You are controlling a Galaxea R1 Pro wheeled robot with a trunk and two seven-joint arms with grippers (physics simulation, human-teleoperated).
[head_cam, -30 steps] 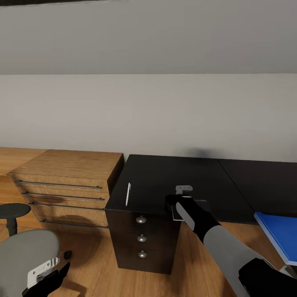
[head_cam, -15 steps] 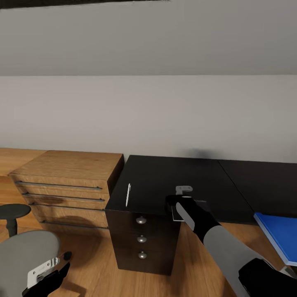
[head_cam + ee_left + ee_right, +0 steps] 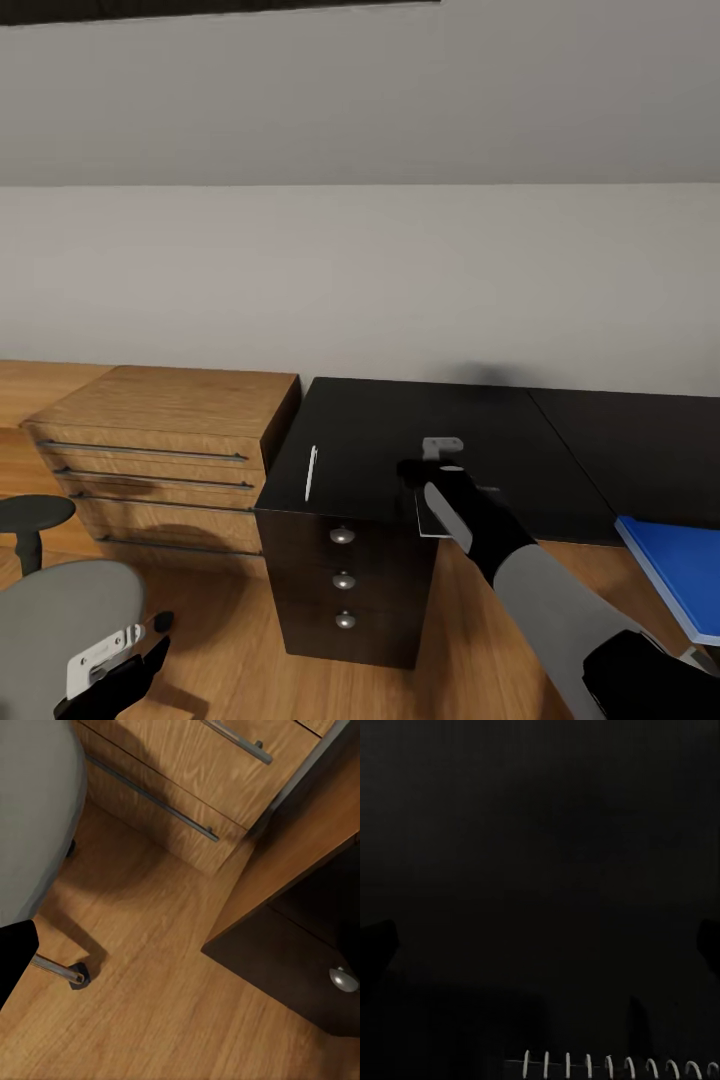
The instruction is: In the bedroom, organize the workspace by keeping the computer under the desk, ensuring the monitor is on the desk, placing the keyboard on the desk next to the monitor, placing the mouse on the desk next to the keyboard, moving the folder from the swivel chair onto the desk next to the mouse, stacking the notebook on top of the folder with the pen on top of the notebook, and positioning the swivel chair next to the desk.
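From the head camera, the right claw [image 3: 437, 462] hangs low over the black counter [image 3: 380, 430], at the notebook [image 3: 428, 516] on its front edge; whether it is closed I cannot tell, with the pen [image 3: 311, 471] well to the left and the blue folder [image 3: 680, 575] off right. The left wrist camera faces the wood floor [image 3: 165, 1005], the chair [image 3: 34, 810] and the dresser [image 3: 195, 787]; the left claw [image 3: 110, 660], state unclear, idles low. The right wrist camera shows the notebook's spiral [image 3: 615, 1066], so the notebook step seems in hand, needing a firm grip and a carry to the folder.
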